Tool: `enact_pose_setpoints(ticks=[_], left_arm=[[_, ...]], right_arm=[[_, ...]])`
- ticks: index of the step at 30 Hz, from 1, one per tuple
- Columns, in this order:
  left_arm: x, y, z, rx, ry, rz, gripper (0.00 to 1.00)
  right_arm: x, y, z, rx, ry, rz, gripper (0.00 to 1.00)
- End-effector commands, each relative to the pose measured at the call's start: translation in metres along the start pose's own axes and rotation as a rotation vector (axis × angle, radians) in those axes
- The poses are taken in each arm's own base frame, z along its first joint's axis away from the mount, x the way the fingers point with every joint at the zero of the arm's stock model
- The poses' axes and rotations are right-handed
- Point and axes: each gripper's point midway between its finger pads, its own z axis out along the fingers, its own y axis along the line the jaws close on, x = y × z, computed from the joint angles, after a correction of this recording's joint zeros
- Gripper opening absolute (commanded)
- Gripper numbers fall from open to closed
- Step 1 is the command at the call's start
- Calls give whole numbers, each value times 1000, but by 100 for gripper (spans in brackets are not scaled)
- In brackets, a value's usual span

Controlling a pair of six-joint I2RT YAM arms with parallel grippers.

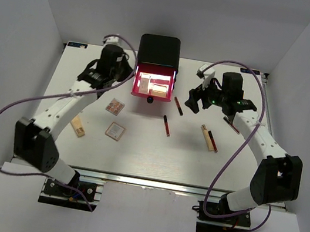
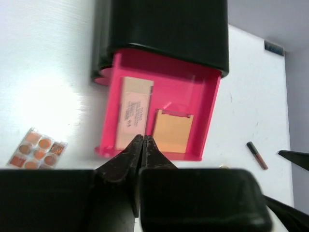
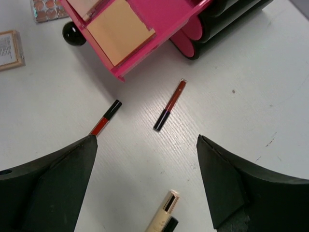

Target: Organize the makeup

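Note:
The black box (image 1: pixel 159 50) has one pink drawer (image 1: pixel 171 89) pulled out, holding a beige box (image 2: pixel 132 112) and a tan square palette (image 2: pixel 173 130). My left gripper (image 2: pixel 143 138) is shut and empty, hovering beside the drawer's left side; it also shows in the top view (image 1: pixel 130 75). My right gripper (image 3: pixel 145 145) is open and empty above the table, right of the drawer (image 1: pixel 195 99). Two red-and-black sticks (image 3: pixel 170 105) (image 3: pixel 105 118) lie just ahead of it. A beige stick (image 3: pixel 163 213) lies under it.
Two square palettes (image 1: pixel 115 106) (image 1: pixel 115 131) and a tan tube (image 1: pixel 78 126) lie on the left of the table. Another red-and-black stick (image 1: pixel 212 141) lies beside the beige stick, and one more (image 1: pixel 231 124) lies under the right arm. The drawer's black knob (image 3: pixel 74 34) points toward me.

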Motion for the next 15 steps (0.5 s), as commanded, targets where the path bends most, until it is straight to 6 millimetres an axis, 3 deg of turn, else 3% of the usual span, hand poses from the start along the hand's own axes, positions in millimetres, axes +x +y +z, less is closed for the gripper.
enact_pose_setpoints(ticks=[1, 2, 3, 5, 6, 8, 11, 13, 14, 15], left_arm=[[-14, 42, -33, -121, -94, -206, 13], [2, 73, -31, -194, -59, -267, 20], [8, 85, -34, -220, -49, -320, 51], [32, 116, -29, -286, 15, -451, 70], [43, 127, -23, -321, 48, -485, 87], [63, 146, -18, -404, 121, -570, 94], [86, 153, 1, -471, 233, -631, 98], [85, 149, 12, -485, 261, -669, 98], [99, 155, 20, -525, 311, -675, 98], [92, 150, 27, -516, 312, -686, 98]], right_arm=[[9, 1, -2, 10, 15, -3, 88], [14, 3, -2, 7, 23, 2, 89], [15, 3, -2, 6, 26, 4, 89], [18, 4, -2, 3, 29, 6, 89], [20, 4, -1, 3, 35, 10, 89], [20, 5, -2, 2, 35, 9, 89], [22, 6, -2, 2, 38, 15, 88], [25, 8, -2, -2, 44, 20, 89], [26, 8, -2, -3, 44, 22, 89], [26, 8, -3, 0, 43, 23, 89]])
